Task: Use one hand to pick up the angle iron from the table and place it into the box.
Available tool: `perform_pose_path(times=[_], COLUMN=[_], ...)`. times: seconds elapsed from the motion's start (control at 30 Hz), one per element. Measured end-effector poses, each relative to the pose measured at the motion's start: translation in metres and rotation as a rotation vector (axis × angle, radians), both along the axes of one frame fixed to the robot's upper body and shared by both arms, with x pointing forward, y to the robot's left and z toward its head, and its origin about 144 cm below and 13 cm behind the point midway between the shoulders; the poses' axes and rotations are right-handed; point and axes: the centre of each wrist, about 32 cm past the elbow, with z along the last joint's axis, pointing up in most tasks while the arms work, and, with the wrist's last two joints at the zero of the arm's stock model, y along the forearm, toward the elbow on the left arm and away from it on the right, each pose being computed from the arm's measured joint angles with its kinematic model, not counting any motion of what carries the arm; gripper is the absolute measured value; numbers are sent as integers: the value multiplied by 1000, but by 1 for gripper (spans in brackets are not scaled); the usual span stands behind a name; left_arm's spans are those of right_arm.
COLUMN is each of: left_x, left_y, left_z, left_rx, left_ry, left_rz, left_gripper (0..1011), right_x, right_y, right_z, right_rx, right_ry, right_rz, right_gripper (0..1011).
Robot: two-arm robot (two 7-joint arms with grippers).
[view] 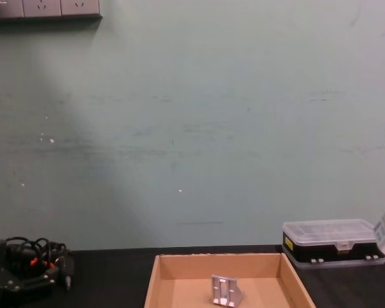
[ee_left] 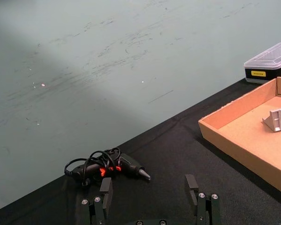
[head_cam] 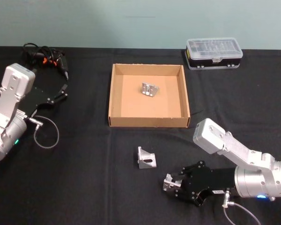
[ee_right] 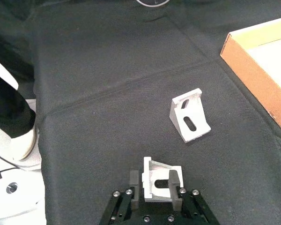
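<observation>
We see a pale green wall (view: 192, 128) behind the black table (head_cam: 84, 178). The box (head_cam: 113, 93) sits at 12 o'clock, one bracket (head_cam: 149, 89) inside. At 5 o'clock the right gripper (head_cam: 171, 183) is closing on an angle iron (ee_right: 157, 176). At 10 o'clock, the left gripper (ee_left: 149, 185) has its fingers spread.

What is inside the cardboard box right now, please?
One angle iron sits on the box floor, toward the far wall; the rest is bare cardboard. Only the floor beneath it is hidden.
</observation>
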Motion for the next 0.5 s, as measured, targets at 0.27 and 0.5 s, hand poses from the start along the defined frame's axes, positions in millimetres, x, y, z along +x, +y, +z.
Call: perform_pose_path(times=[0.27,0.5], left_x=[0,0], left_y=[0,0], left_z=[0,0], left_rx=[0,0], left_ry=[0,0], left_rz=[0,0], left_gripper=[1011,1011], right_x=[0,0], right_y=[0,0], right_z=[0,0], right_rx=[0,1], right_ry=[0,-1], right_rz=[0,1], right_gripper=[153,94])
